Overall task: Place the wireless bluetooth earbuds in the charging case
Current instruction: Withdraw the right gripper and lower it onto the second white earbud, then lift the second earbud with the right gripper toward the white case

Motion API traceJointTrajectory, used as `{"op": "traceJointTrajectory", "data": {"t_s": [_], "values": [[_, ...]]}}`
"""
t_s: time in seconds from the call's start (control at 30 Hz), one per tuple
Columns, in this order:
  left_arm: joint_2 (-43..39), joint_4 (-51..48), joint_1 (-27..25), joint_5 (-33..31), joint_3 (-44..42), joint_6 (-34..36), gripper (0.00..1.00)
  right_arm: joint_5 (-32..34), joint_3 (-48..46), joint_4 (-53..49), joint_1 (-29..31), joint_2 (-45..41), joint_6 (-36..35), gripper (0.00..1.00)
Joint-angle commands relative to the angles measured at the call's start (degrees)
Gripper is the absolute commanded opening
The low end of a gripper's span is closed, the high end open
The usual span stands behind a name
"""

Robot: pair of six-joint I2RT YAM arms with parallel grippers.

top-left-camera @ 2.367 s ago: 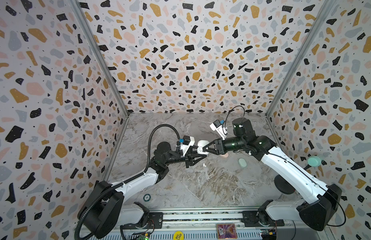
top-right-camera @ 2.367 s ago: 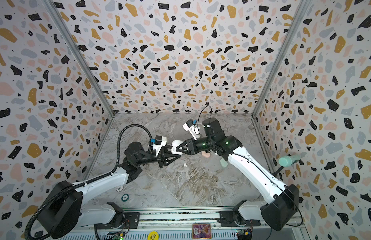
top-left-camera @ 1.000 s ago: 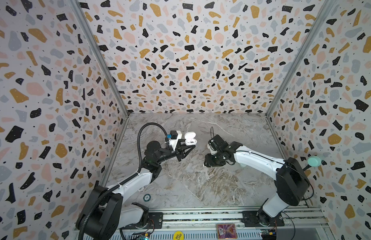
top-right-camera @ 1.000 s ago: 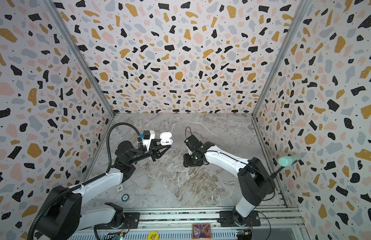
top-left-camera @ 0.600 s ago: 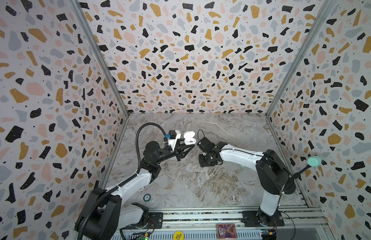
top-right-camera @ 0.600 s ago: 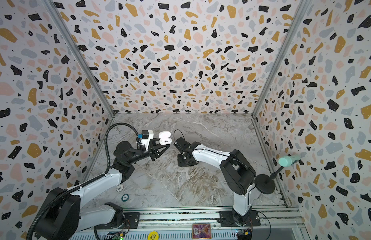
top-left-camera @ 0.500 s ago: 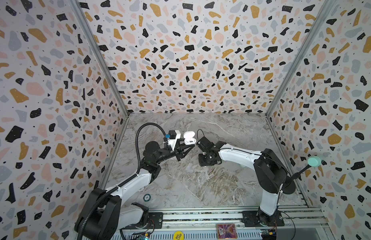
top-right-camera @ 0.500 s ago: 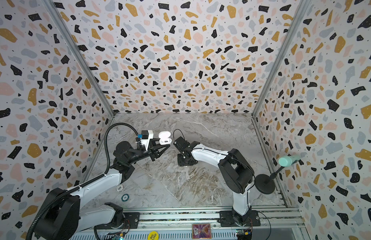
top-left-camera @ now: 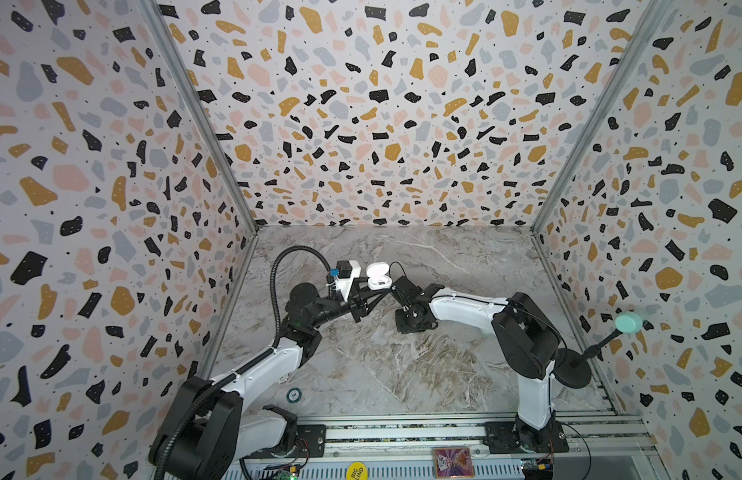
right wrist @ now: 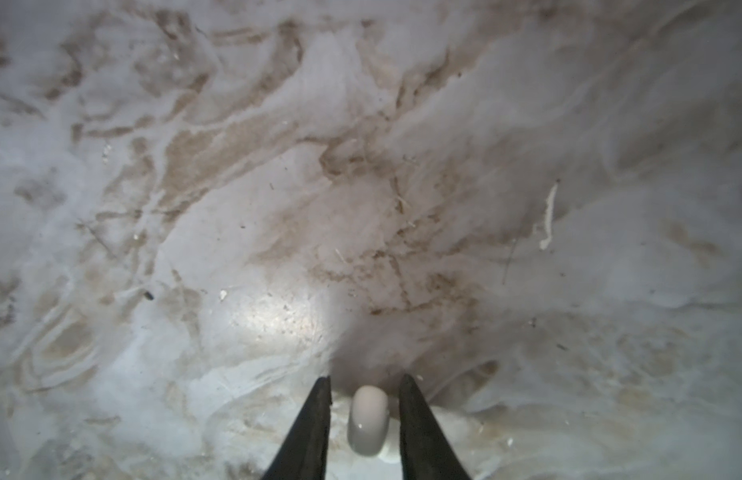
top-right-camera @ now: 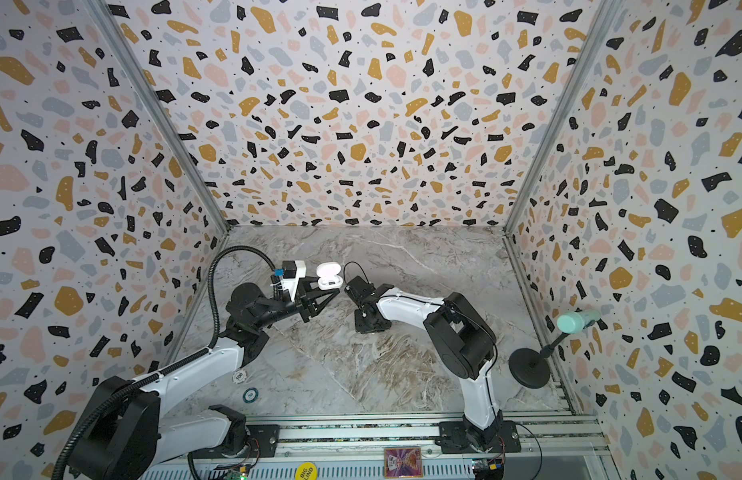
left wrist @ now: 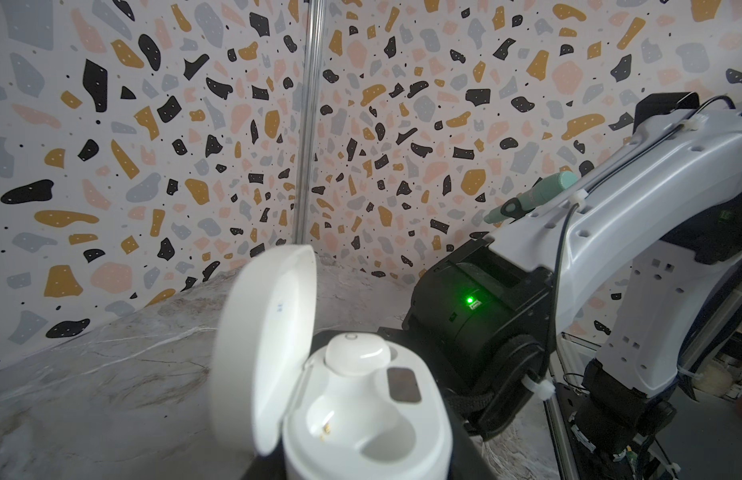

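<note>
White charging case (left wrist: 352,424) is gripped by the closed left hand (top-left-camera: 382,291), raised off the marble desk (right wrist: 278,208), lid (left wrist: 269,332) standing open. One seated earbud (left wrist: 357,353) is seen in a slot; the neighbouring slot is empty. A loose white earbud (right wrist: 367,419) is lying on the desk, straddled by the right hand (right wrist: 365,377), fingers (right wrist: 315,424) narrowly parted, small gaps either side, not yet gripped.
</note>
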Motion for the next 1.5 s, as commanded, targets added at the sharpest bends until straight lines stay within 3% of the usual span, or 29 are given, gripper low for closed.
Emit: {"op": "traceJointTrajectory", "data": {"t_s": [0.0,0.37,0.77,1.17,1.47], "values": [[-1.21,3.60,0.36,0.27,-0.22,0.02,0.32,0.76,0.70,-0.10,-0.20,0.09,-0.20,0.27],[-1.21,3.34,0.35,0.27,-0.31,0.02,0.32,2.18,-1.24,-0.86,-0.20,-2.70,-0.19,0.17],[-0.03,3.44,0.18,0.79,-0.19,-0.15,0.32,-0.32,-7.50,-2.02,-1.50,-18.96,2.15,0.16],[1.73,2.53,-1.57,1.00,0.45,0.84,0.33,-9.72,-6.51,2.02,-6.00,-37.03,2.47,0.16],[2.23,1.75,-2.54,1.06,0.75,1.77,0.32,-21.79,-2.80,9.76,-7.68,-40.05,2.50,0.16]]}}
